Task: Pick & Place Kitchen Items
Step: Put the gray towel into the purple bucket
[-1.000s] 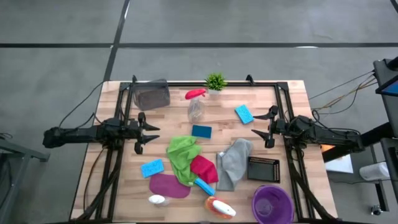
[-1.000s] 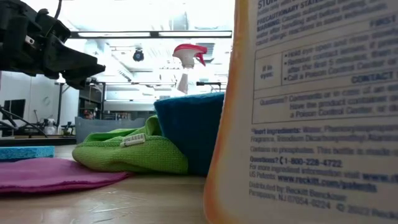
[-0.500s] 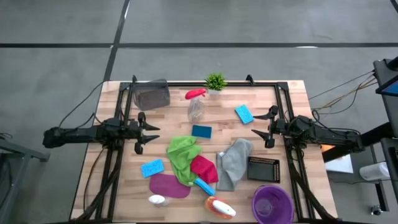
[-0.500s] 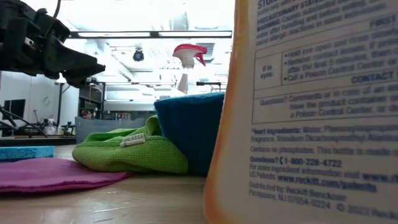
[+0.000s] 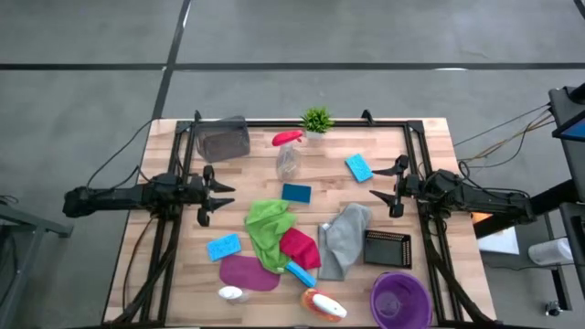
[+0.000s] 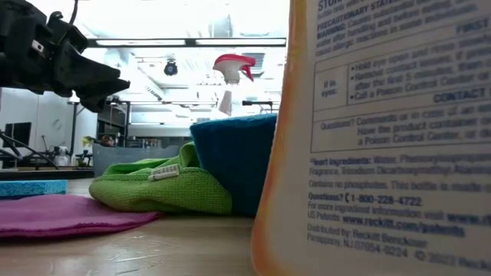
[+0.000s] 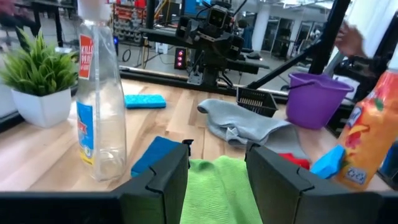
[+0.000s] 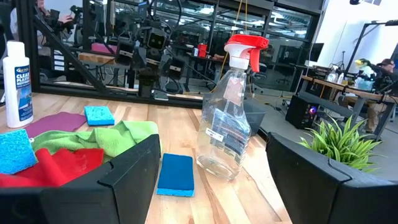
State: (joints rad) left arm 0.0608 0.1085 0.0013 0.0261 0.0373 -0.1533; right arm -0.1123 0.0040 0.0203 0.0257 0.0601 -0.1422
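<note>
Both arms hover level above the table's side rails. My left gripper [image 5: 218,196] [image 7: 217,177] is open and faces the green cloth [image 5: 267,228]. My right gripper [image 5: 382,187] [image 8: 214,180] is open and faces the upright red-topped clear spray bottle [image 5: 289,157] [image 8: 227,118]. Blue sponges [image 5: 358,167], [image 5: 296,193], [image 5: 224,247] lie flat on the wood. The magenta cloth [image 5: 300,247] and the grey cloth lie crumpled mid-table, and the purple cloth lies flat. A white bottle [image 5: 230,293] and an orange bottle [image 5: 322,304] stand at the near edge.
A purple bucket [image 5: 400,300] and a black mesh basket [image 5: 387,248] stand at the near right. A grey bin [image 5: 225,139] is at the far left, and a small potted plant [image 5: 316,120] at the far edge. Black frame rails [image 5: 178,238] run along both sides.
</note>
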